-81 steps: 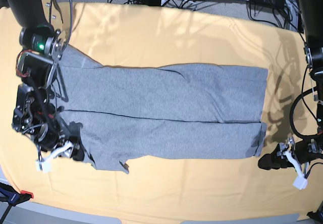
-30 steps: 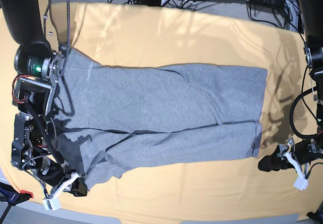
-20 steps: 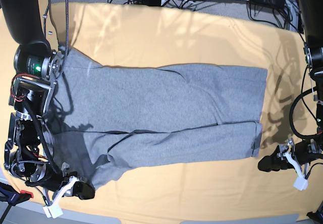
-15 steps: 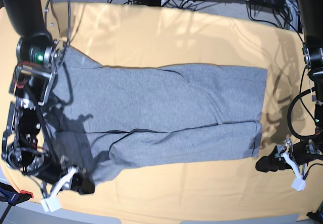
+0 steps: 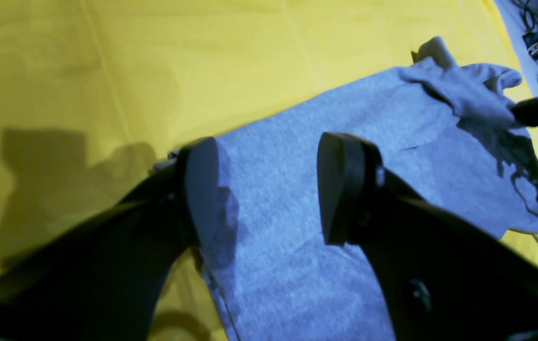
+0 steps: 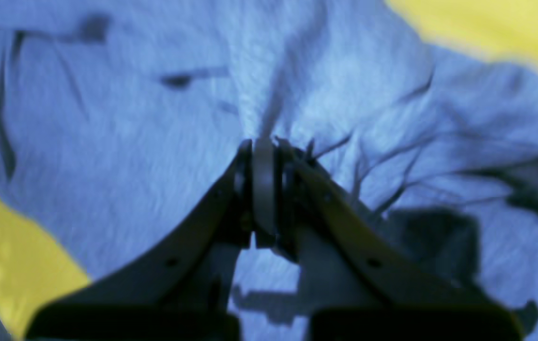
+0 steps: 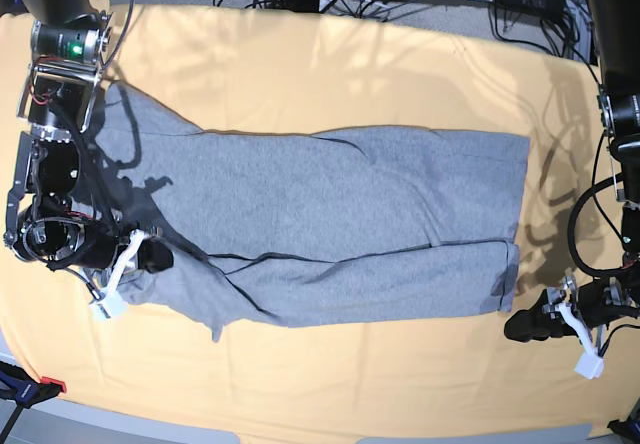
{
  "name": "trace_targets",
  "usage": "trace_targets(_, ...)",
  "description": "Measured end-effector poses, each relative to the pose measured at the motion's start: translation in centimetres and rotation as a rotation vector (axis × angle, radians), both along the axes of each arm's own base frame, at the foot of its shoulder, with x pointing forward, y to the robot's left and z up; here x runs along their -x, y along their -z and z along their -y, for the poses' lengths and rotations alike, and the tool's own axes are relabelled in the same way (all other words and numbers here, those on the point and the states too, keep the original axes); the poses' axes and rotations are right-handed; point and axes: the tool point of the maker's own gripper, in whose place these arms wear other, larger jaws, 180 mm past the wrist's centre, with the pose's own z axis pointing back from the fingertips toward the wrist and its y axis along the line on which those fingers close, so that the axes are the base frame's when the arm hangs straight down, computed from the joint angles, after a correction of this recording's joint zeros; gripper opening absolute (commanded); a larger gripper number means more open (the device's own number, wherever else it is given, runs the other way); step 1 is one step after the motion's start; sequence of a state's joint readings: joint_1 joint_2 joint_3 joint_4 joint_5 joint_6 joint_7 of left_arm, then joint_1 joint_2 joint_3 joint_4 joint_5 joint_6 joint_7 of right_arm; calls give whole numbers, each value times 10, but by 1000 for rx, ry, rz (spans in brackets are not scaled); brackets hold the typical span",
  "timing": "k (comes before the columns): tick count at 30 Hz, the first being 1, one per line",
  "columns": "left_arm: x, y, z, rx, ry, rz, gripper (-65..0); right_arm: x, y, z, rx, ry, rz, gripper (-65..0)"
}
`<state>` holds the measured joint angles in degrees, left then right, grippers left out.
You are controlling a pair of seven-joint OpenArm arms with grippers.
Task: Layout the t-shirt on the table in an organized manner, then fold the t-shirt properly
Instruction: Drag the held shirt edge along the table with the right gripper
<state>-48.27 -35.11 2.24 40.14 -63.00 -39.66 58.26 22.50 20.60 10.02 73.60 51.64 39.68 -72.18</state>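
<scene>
Base view: we have the heather-grey short-sleeved cotton t-shirt (image 7: 330, 229) lying lengthwise across the middle of the wide table under its pale yellow-orange cloth (image 7: 330, 74), hem end at 3 o'clock, sleeve and collar end at 9 o'clock. No black lettering shows, so we judge the print is face down or folded inside. A long crease runs through the lower half of the body, which looks like a lengthwise fold partly laid.

Our right gripper (image 7: 150, 257), at 9 o'clock in this view, has its fingers clenched on shirt fabric; the right wrist view shows the cloth pinched between the closed jaws with wrinkles fanning out from the pinch (image 6: 262, 189). Our read: it holds the sleeve end so it can drag or flip that corner into line with the body.

Our left gripper (image 7: 535, 326), at 4 o'clock, hovers above the cloth just beside the hem corner, fingers released and grasping nothing. The left wrist view shows one black pad (image 5: 345, 184) above grey fabric and the other over the shirt's edge, so we judge it is staged to pinch the hem.

Risk as we see it: pulling from 9 o'clock alone may skew the fold, since the hem end is not pinned.
</scene>
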Motion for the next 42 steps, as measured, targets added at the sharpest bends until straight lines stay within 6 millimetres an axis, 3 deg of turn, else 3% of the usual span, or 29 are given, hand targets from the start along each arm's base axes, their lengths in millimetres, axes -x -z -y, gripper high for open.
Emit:
trace_targets(6, -1, 1, 3, 4, 4, 0, -303, 18, -4, -12, -80, -78, -66, -650)
trace_targets(8, -1, 1, 6, 8, 9, 0, -303, 17, -12, -13, -109, -85, -47, -610)
trace_targets(10, -1, 1, 7, 10, 11, 1, -303, 17, -20, -12, -118, -91, -23, -520)
trace_targets(13, -1, 1, 7, 9, 10, 0, -303, 16, -47, -14, -170, -118, 48, -384)
trace_targets(15, -1, 1, 7, 8, 10, 0, -303, 13, -70, -15, -211, -132, 115, -327)
trace_targets(19, -1, 1, 6, 8, 9, 0, -303, -8, -106, -5, -289, -41, 284, -316)
trace_targets(23, -1, 1, 6, 8, 9, 0, -303, -31, -78, 15, -101, 89, 316, -316)
trace_targets(27, -1, 1, 6, 9, 9, 1, -303, -42, -44, 16, -82, 197, 254, -309)
trace_targets(29, -1, 1, 6, 8, 9, 0, -303, -45, -31, 18, -114, 256, 210, -272)
trace_targets(36, -1, 1, 6, 9, 8, 0, -303, -38, 26, 25, -209, 367, 33, -256)
trace_targets(42, -1, 1, 6, 8, 9, 0, -303, -30, 38, 10, -344, 345, -13, -256)
